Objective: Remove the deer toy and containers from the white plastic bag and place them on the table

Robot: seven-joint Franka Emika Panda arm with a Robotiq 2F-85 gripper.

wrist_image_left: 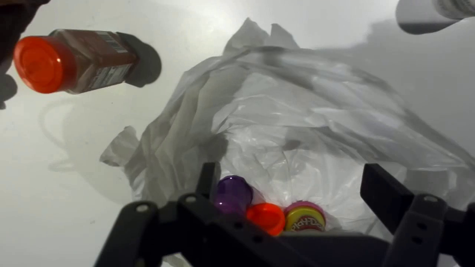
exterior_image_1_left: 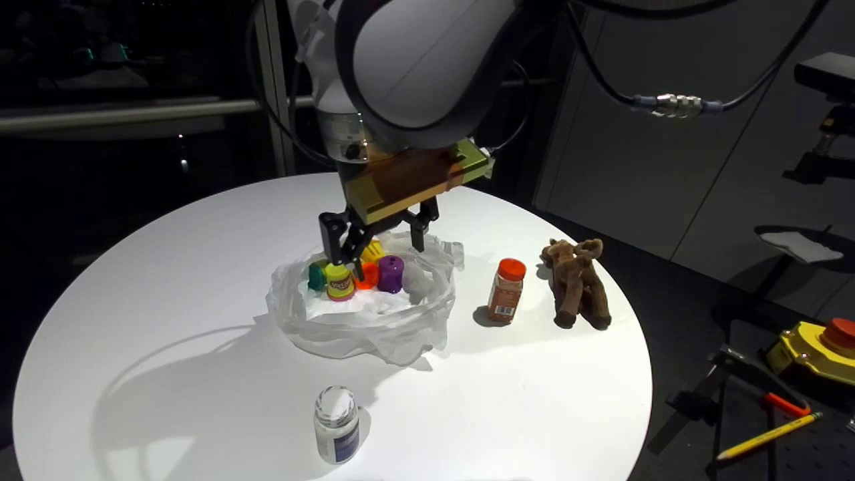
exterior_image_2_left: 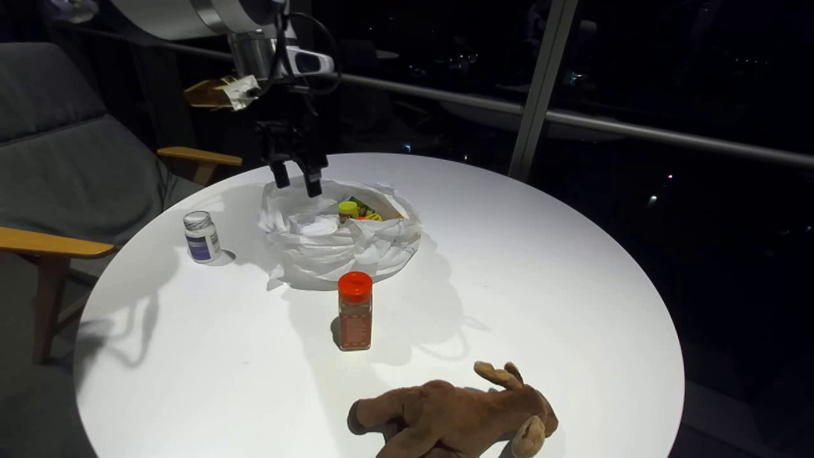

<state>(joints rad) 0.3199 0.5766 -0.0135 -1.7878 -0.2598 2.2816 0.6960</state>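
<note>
Deer toy [exterior_image_2_left: 451,412] lies on the white table [exterior_image_2_left: 572,305], well apart from the gripper [wrist_image_left: 293,185]; in an exterior view its long axis runs roughly sideways, head pointing right, legs left. The 2 fingers [wrist_image_left: 382,194] are spread wide above the white bag [exterior_image_1_left: 374,334]. In the wrist view, the bag's purple container [wrist_image_left: 232,193], orange tub [wrist_image_left: 266,218] and yellow tub [wrist_image_left: 306,219] show between them, purple nearest a fingertip. A red-capped jar [exterior_image_1_left: 505,297] and white jar [exterior_image_1_left: 336,431] stand upright on the table.

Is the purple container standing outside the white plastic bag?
No, in an exterior view the purple container sits inside the white plastic bag, within its crinkled rim.
</note>
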